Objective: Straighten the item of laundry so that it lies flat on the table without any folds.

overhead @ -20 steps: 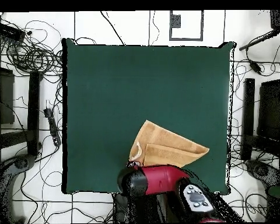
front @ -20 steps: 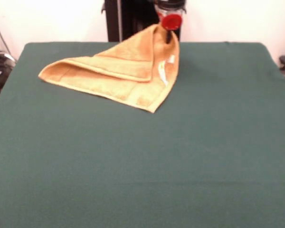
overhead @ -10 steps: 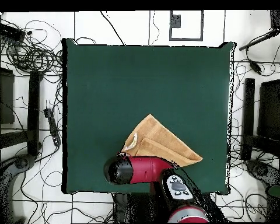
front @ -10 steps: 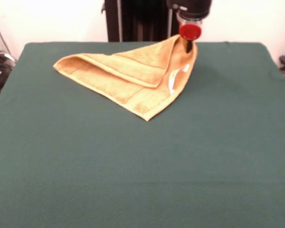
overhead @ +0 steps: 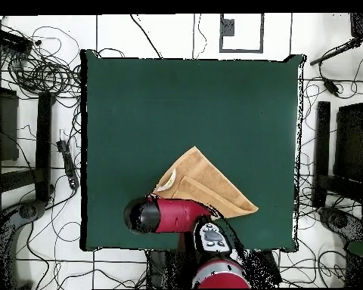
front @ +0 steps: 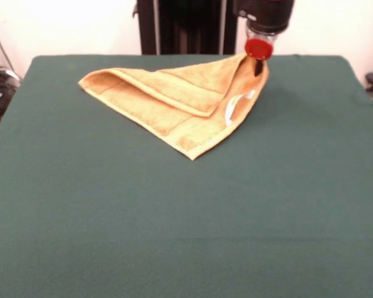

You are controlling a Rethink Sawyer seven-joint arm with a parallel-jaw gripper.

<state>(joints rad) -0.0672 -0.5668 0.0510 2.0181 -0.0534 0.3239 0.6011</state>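
The tool [front: 257, 64] is clamped on one corner of the towel [front: 174, 99] and holds that corner raised off the bench [front: 186, 217]. In my judgement it does so because a pull on a pinched corner can drag the cloth out and open the fold. From that held corner the towel slopes down and spreads on the bench toward the side away from the tool. It lies doubled over in a rough triangle, one layer on another, with a fold ridge running across it. So it is not yet flat.

The white label [front: 234, 107] shows just below the held corner, on the edge that runs down to the near tip.

From above, the arm [overhead: 169, 215] covers the held corner, and the towel [overhead: 203, 181] sits near the bench [overhead: 184, 98] edge on the arm's side.

Counted: one towel, one label, one tool, one bench.
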